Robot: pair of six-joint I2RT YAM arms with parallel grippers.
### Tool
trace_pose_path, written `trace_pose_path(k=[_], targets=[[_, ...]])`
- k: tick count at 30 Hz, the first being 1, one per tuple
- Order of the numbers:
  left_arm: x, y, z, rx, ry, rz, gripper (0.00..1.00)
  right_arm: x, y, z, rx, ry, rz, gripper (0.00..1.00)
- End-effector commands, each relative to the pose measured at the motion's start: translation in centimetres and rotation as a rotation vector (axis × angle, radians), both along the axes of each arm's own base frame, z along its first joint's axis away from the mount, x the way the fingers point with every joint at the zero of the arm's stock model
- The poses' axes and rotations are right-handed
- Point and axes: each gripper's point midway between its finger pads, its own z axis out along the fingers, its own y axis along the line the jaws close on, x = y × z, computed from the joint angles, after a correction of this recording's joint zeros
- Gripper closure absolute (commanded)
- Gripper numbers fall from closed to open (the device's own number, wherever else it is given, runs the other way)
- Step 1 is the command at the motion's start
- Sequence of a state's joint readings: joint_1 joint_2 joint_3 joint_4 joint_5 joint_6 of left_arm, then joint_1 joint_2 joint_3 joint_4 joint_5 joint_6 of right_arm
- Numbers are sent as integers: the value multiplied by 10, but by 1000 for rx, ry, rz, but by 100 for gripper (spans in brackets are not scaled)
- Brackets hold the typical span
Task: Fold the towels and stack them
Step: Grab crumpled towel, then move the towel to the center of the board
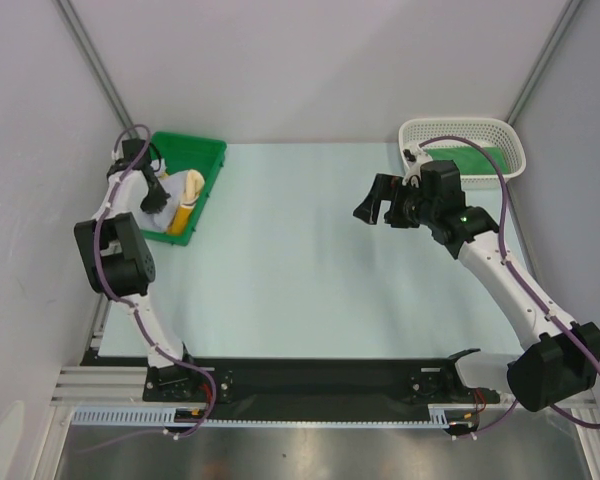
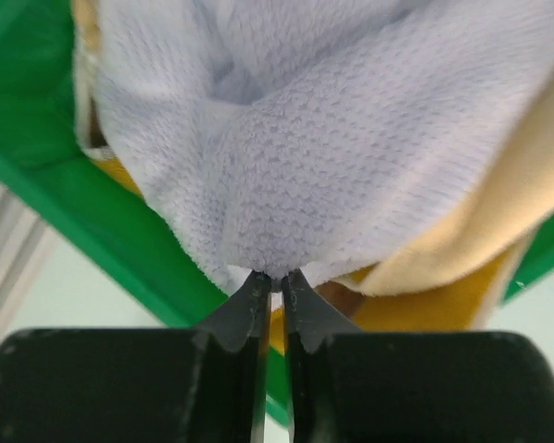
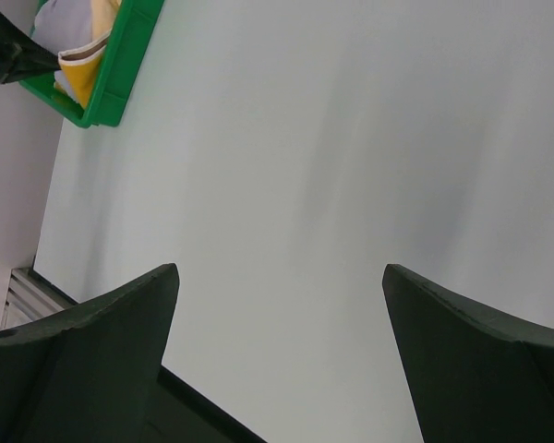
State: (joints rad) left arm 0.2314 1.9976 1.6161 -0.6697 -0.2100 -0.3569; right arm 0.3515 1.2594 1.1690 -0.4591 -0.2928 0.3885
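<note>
- Pale table (image 1: 310,280) boxed in by plain white walls (image 1: 310,60); green tray (image 1: 190,152) at the far left corner, white mesh basket (image 1: 455,124) at the far right.
- In the tray, a pale lavender towel (image 2: 351,157) heaped in rumples over yellow towels (image 2: 508,203), touching them, none folded; in the basket, a green towel (image 1: 472,158).
- Down in the tray, the left gripper (image 2: 272,281), clenched on a small pucker of the pale lavender towel at its near edge; only the very tips biting.
- Well apart, above the right half of the table, the right gripper (image 3: 279,277); jaws spread wide, grasping nothing.
- Handling, by the look of the thick looped knit: light, limp, no stiffness at all; bound to sag and drape from whatever spot is pinched; grippy rather than slippery; nothing to break.
- Best taken at a corner or along a hem, so as to hang open; pinched mid-fold, likely to come up as a bunch.
- Some risk of dragging a yellow one along, given the fuzzy surfaces lying pressed together.
- For spreading flat on the table, probably a second hold needed at the neighbouring corner; a job suited to the free right gripper.
</note>
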Motion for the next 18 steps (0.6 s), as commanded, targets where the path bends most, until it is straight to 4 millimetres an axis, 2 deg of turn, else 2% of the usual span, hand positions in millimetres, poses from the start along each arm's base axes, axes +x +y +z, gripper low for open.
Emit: trace_pose_path(k=[1, 2, 4, 5, 6, 8, 9, 11, 12, 13, 15, 16, 17, 18], targets=[[15, 11, 116, 104, -240, 1, 90, 4, 1, 21, 7, -53, -8, 0], [12, 5, 135, 109, -272, -26, 96, 4, 0, 22, 12, -53, -11, 0], [11, -8, 162, 127, -322, -62, 100, 4, 0, 23, 16, -51, -17, 0], [9, -13, 173, 136, -337, -84, 100, 3, 0, 21, 15, -44, -18, 0], [3, -20, 194, 139, -380, -100, 100, 2, 0, 23, 16, -45, -18, 0], [5, -48, 221, 92, -464, -193, 100, 1, -1, 24, 14, -39, -18, 0], [-3, -68, 248, 80, -533, -244, 99, 1, -1, 29, 15, -48, -15, 0], [-11, -100, 280, 45, -626, -328, 100, -1, -6, 31, -2, -43, -29, 0], [-16, -123, 293, 0, -668, -406, 100, -1, -10, 35, -11, -49, -46, 0], [-31, -146, 314, -20, -724, -471, 99, 5, -22, 45, -36, -76, -116, 0], [-46, -190, 327, -99, -769, -585, 100, 7, -48, 49, -99, -69, -240, 0], [-65, -222, 333, -159, -784, -667, 100, 13, -71, 58, -138, -96, -343, 0], [-73, -238, 331, -191, -784, -709, 100, 10, -82, 64, -149, -108, -374, 0], [-88, -264, 328, -233, -781, -781, 99, 9, -89, 69, -156, -121, -389, 0]])
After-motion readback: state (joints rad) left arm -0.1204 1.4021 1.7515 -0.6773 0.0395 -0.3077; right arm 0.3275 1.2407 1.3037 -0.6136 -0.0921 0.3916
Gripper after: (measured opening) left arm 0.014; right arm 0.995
